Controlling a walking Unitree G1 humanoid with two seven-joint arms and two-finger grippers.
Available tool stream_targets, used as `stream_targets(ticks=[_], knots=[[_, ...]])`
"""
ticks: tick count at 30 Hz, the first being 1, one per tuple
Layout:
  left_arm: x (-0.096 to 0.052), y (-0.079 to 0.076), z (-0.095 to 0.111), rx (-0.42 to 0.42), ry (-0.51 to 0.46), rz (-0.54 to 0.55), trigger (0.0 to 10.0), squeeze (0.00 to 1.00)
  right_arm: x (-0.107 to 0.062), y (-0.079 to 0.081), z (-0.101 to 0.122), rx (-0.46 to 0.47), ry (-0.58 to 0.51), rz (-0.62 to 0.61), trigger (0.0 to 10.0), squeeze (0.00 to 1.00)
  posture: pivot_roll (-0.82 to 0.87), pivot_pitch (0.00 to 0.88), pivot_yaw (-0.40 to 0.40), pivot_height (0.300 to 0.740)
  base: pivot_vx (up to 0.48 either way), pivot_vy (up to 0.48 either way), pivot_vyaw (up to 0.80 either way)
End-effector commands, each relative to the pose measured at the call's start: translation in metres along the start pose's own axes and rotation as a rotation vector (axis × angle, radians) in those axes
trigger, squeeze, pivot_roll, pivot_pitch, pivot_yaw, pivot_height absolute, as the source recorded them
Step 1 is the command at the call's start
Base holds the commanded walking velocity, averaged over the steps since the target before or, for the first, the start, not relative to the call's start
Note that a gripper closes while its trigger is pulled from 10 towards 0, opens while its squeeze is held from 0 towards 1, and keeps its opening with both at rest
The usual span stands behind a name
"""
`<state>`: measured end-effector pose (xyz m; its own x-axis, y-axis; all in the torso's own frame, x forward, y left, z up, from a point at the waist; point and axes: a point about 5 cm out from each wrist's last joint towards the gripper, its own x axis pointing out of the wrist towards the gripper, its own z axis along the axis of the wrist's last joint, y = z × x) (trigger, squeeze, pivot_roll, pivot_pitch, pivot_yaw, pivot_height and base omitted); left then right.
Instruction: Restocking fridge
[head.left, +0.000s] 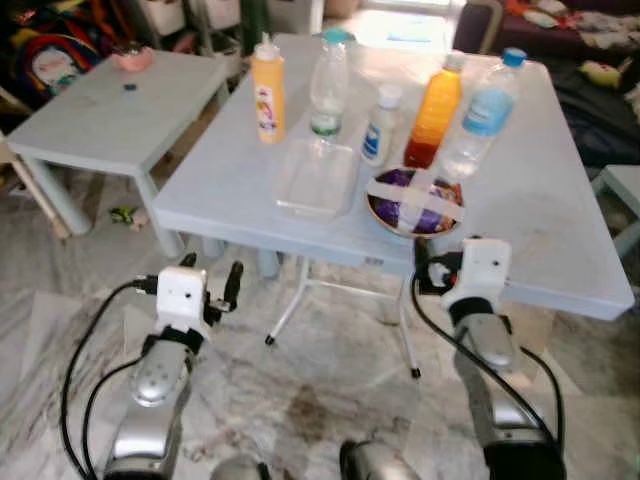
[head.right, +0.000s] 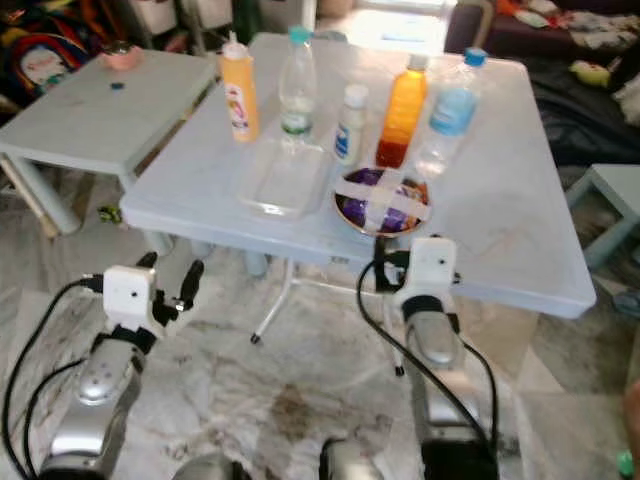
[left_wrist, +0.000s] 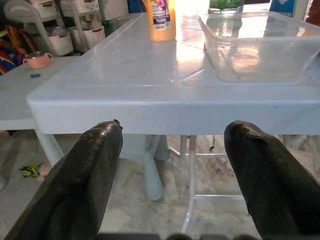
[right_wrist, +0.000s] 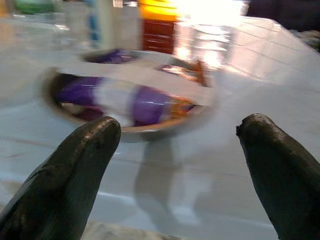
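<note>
On the white table (head.left: 545, 200) stand a yellow sauce bottle (head.left: 267, 92), a clear bottle with a teal cap (head.left: 329, 85), a small white bottle (head.left: 379, 125), an orange juice bottle (head.left: 435, 112) and a blue-capped water bottle (head.left: 480, 115). In front of them lie an empty clear plastic container (head.left: 318, 178) and a bowl of purple food (head.left: 415, 200) with tape across it. My right gripper (right_wrist: 177, 135) is open at the table's front edge, just short of the bowl (right_wrist: 130, 100). My left gripper (head.left: 212, 275) is open, below and before the front left corner, facing the container (left_wrist: 260, 50).
A lower white table (head.left: 110, 110) with a pink cup (head.left: 132, 58) stands to the left. Thin metal legs (head.left: 300, 300) run under the main table over a marble floor. A dark sofa (head.left: 590, 45) is at the back right, and a small table (head.left: 625, 185) at the right edge.
</note>
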<state>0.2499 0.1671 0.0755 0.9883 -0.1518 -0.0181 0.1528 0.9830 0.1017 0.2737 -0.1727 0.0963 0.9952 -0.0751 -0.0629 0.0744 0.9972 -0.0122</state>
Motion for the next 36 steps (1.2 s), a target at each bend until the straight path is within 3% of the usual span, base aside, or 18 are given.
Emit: stream_targets(ticks=[1,6,13,18,24,30,36], knots=[[-0.002,0.003,-0.001,0.008,0.008,0.005,10.0,0.0,0.005,0.004,0.007,0.025,-0.024,0.015,10.0,0.0,0.08,0.055,0.012,0.74,0.0,0.0,0.0],[-0.002,0.003,0.0,0.015,0.007,-0.002,10.0,0.0,0.011,0.004,0.011,0.111,-0.02,-0.02,10.0,0.0,0.09,0.058,0.015,0.74,0.0,0.0,0.0],[-0.001,0.0,0.0,0.018,0.006,-0.014,10.0,0.0,0.018,0.01,0.015,0.141,-0.016,0.004,10.0,0.0,0.09,0.057,0.014,0.74,0.0,0.0,0.0],[-0.001,0.0,0.0,0.02,0.005,-0.018,10.0,0.0,0.015,0.009,0.008,0.225,0.047,-0.065,10.0,0.0,0.09,0.053,0.013,0.74,0.0,0.0,0.0],[-0.002,-0.001,0.0,0.02,0.005,-0.023,10.0,0.0,0.011,0.008,0.009,0.219,0.04,-0.066,10.0,0.0,0.09,0.052,0.014,0.74,0.0,0.0,0.0],[0.001,-0.004,0.001,0.019,0.0,-0.037,10.0,0.0,0.014,0.005,0.008,0.349,0.092,-0.12,10.0,0.0,0.09,0.057,0.021,0.74,0.0,0.0,0.0],[0.002,-0.005,0.003,0.021,-0.003,-0.042,10.0,0.0,0.024,0.005,0.012,0.406,0.094,-0.135,10.0,0.0,0.09,0.064,0.024,0.74,0.0,0.0,0.0]])
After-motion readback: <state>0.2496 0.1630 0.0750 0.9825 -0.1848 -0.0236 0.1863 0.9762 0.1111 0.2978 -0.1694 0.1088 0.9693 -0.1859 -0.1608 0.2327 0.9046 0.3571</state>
